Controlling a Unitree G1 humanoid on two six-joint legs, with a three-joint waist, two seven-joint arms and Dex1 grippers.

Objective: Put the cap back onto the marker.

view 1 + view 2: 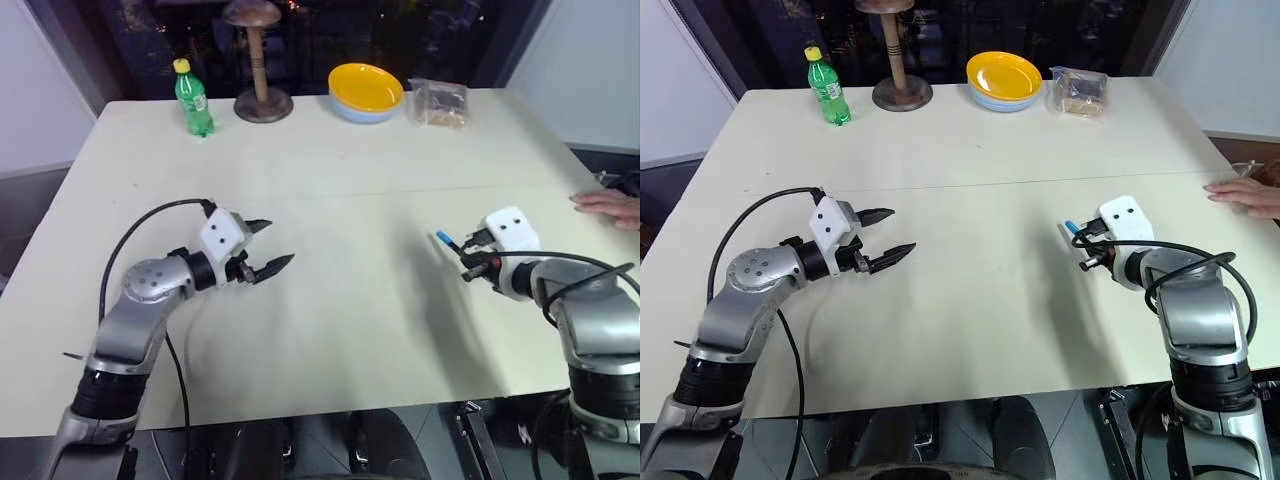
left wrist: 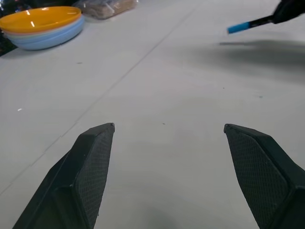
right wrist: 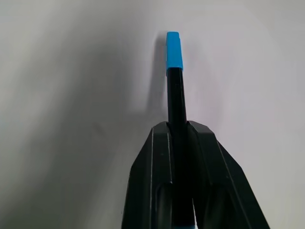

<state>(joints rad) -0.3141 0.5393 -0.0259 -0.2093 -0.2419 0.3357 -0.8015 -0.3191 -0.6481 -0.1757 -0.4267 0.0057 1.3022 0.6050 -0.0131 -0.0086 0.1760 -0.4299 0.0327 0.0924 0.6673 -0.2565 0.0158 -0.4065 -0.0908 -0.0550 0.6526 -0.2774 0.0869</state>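
Observation:
My right gripper [image 1: 468, 262] hovers over the right side of the table, shut on the black marker [image 3: 175, 95]. The marker sticks out past the fingertips toward the table's middle. The bright blue cap [image 3: 174, 50] sits on the marker's free end, also seen as cap [image 1: 444, 239]. My left gripper [image 1: 278, 243] is over the left-middle of the table, open with nothing between its fingers, pointing toward the right arm. In the left wrist view the marker [image 2: 259, 21] and its cap [image 2: 238, 27] show far beyond the open fingers.
Along the table's far edge stand a green bottle [image 1: 193, 98], a wooden stand [image 1: 262, 60], a yellow bowl on a blue one [image 1: 366, 90] and a clear snack bag [image 1: 438, 103]. A person's hand [image 1: 608, 207] rests on the right table edge.

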